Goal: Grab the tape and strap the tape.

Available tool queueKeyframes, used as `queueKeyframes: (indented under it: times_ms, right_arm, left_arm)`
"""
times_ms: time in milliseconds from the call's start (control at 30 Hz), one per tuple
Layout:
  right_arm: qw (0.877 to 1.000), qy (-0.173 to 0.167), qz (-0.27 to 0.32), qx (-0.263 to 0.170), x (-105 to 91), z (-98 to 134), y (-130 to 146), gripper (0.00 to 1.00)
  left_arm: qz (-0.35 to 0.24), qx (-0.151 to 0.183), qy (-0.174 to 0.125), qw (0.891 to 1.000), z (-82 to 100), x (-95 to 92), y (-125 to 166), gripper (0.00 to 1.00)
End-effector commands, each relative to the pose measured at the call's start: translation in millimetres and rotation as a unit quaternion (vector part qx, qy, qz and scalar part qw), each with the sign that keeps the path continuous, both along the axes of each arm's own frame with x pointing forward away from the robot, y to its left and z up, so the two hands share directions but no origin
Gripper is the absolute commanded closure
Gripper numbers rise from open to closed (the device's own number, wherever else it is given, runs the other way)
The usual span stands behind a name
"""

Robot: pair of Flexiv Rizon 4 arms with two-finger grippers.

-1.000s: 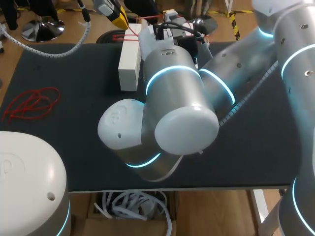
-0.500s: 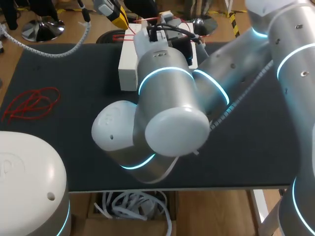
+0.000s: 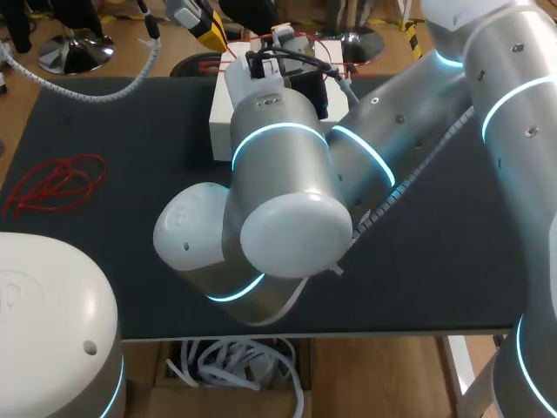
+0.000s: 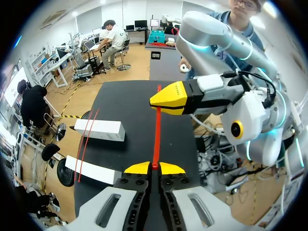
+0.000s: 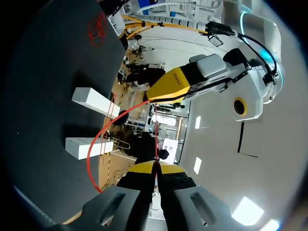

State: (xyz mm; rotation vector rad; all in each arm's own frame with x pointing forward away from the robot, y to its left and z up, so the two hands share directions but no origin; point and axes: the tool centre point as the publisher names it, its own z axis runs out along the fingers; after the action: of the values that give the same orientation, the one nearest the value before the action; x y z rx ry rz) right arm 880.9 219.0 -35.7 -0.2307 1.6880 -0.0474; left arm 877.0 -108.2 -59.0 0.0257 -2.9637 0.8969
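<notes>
Our right arm [image 3: 287, 174] has swung further over the white box [image 3: 223, 117]. Left gripper [image 4: 155, 167] and right gripper [image 5: 155, 167] each pinch the red tape [image 4: 157, 126]. We judge it light and limp, best held near its ends.

Crowded far edge, open mat [image 3: 104, 261] nearer in.
My right arm [image 3: 287, 174] lies across the middle, hiding much of two white boxes [image 4: 99, 129] at the far edge, where a taut tape strand [image 4: 157, 125] links left gripper [image 4: 154, 168] and right gripper [image 4: 166, 99]. A loose red coil [image 3: 54, 185] lies left; bare mat runs between it and the arm.
</notes>
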Motion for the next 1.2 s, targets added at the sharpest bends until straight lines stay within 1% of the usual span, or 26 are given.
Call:
queueKeyframes:
  times_ms: [33, 467, 1200]
  right_arm:
    - [1.0, 0.003, 0.0, -0.003, -0.8, 1, 0, 1.0]
    - [1.0, 0.001, 0.0, -0.008, 4.0, -1, 6, 1.0]
    - [1.0, 0.001, 0.012, -0.009, 3.3, -5, 20, 1.0]
  left_arm:
    - [0.0, 0.002, 0.001, 1.0, 0.9, -0.6, 0, 1.0]
    - [0.0, 0.002, 0.001, 1.0, 0.9, -0.6, 0, 1.0]
    - [0.0, 0.002, 0.001, 1.0, 0.9, -0.6, 0, 1.0]
